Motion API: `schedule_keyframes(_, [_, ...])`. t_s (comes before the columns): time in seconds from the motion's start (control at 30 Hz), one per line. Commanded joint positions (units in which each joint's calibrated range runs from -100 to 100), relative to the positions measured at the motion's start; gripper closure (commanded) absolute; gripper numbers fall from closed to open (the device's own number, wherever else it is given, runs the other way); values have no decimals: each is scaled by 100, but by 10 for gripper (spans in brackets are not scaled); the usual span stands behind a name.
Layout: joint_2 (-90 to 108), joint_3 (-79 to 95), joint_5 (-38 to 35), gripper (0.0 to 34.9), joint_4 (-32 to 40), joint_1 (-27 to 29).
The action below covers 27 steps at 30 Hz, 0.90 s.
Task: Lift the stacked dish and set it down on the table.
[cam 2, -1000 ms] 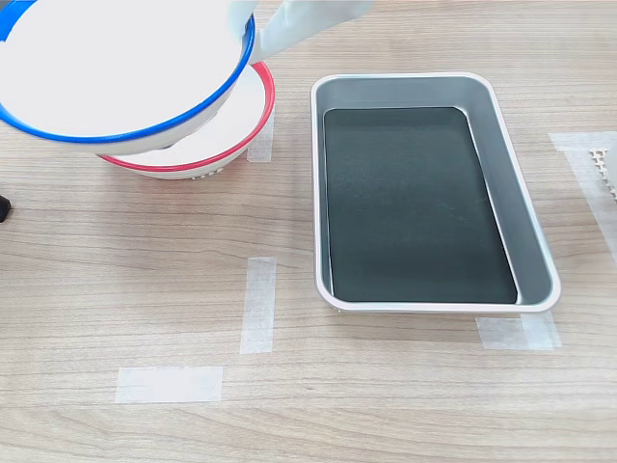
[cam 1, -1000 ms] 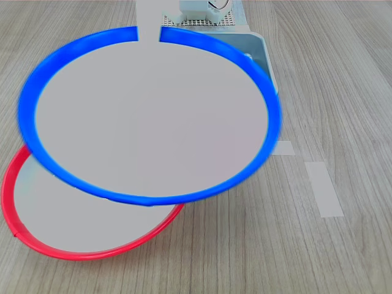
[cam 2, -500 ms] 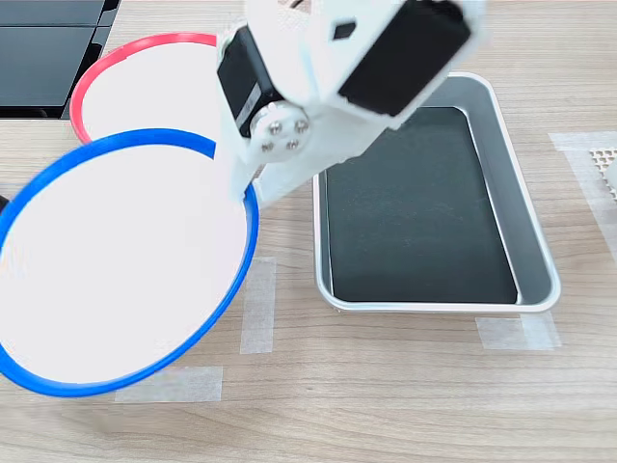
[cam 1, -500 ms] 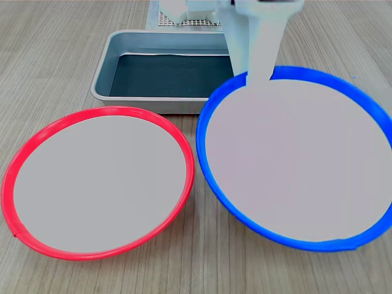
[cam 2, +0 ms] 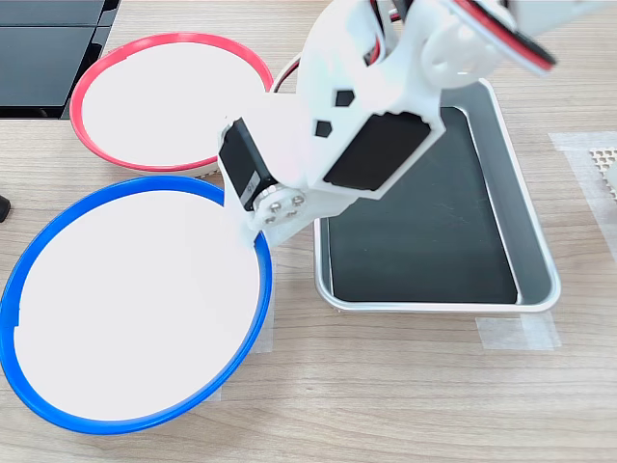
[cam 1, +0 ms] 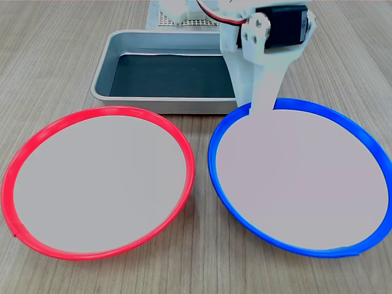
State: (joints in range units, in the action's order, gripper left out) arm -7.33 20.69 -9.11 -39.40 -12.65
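Operator: Compared with half a second earlier, the blue-rimmed dish (cam 1: 299, 184) sat lower and flatter, and in the second exterior view the arm had tilted further over it. Where was it?

Technician: It lay low over the tabletop (cam 1: 55, 67), just beside the red-rimmed dish (cam 1: 98, 182) and near the metal tray (cam 1: 105, 64), no longer stacked. In both exterior views the rims stood apart. Whether its base fully touched the wood could not be told.

Operator: State of the tool?

Technician: The tool (cam 2: 253, 224) was closed narrow on the blue rim at the edge nearest the tray; its lower finger was hidden behind the dish wall.

Operator: Procedure for this step?

Technician: As a judgement: confirm the base rests flat, then open the fingers only enough to clear the rim and retract upward and toward the tray side, so the thin rim is not dragged or tipped.

Operator: Materials?

Technician: Both dishes were round and shallow, with glossy coloured rims and flat matte pale centres, probably light plastic that slides easily. The tray was brushed grey metal, rectangular with rounded corners and a dark bottom. The tabletop showed wood grain.
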Motion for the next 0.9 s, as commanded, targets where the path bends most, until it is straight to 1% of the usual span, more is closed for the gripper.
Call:
schedule_keyframes(0.0, [72, 102, -88, 347, 89, 37])
schedule_keyframes(0.17, [277, 321, -181, 344, -27, 160])
schedule_keyframes(0.2, [311, 375, -215, 312, -18, 169])
schedule_keyframes(0.37, [456, 512, -317, 237, -68, 263])
schedule_keyframes(0.4, [499, 530, -327, 229, -109, 282])
schedule_keyframes(0.53, [797, 566, -347, 235, -332, 376])
schedule_keyframes(0.63, [1207, 603, -357, 239, -654, 461])
schedule_keyframes(0.73, [1761, 749, -410, 243, -1058, 536])
schedule_keyframes(0.87, [2563, 958, -493, 248, -1768, 677])
